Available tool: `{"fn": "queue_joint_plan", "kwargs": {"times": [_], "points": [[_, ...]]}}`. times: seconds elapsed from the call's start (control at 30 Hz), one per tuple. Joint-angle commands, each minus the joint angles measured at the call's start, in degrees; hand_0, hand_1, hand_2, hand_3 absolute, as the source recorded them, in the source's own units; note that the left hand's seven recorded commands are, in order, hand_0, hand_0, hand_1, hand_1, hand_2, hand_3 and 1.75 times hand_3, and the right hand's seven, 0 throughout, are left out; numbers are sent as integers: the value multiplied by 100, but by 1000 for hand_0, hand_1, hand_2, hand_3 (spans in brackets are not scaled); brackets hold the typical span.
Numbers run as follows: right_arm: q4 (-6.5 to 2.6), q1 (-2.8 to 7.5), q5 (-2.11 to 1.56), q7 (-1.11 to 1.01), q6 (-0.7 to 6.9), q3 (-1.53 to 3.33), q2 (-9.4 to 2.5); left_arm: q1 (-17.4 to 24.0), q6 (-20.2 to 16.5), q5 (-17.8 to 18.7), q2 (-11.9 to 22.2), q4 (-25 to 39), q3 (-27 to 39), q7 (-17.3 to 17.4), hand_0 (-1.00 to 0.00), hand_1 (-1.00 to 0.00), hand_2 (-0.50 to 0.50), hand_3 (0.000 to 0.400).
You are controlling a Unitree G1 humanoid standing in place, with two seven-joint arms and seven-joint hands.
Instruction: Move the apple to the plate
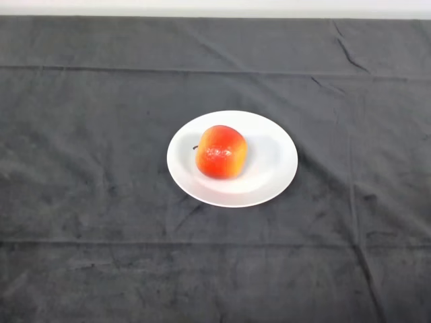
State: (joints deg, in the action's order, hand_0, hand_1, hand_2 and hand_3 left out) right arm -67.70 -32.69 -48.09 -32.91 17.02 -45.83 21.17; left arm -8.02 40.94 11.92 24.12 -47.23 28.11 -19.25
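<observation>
A red and yellow apple (221,151) lies on a round white plate (269,168) near the middle of the table in the head view. The apple rests on the plate's left half, with its stem pointing to the left.
A dark grey cloth (81,202) covers the whole table, with creases running across it. A pale wall strip (215,7) runs along the table's far edge.
</observation>
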Motion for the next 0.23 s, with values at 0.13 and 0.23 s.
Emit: {"fn": "queue_joint_plan", "kwargs": {"times": [0.13,0.23], "points": [[-92,-58,19,20,-19,-77,102,78,-131,-192,243,392,49,-104,0,0,0,0],[-89,-57,20,21,-19,-77,101,110,-170,-191,235,465,43,-114,0,0,0,0]]}}
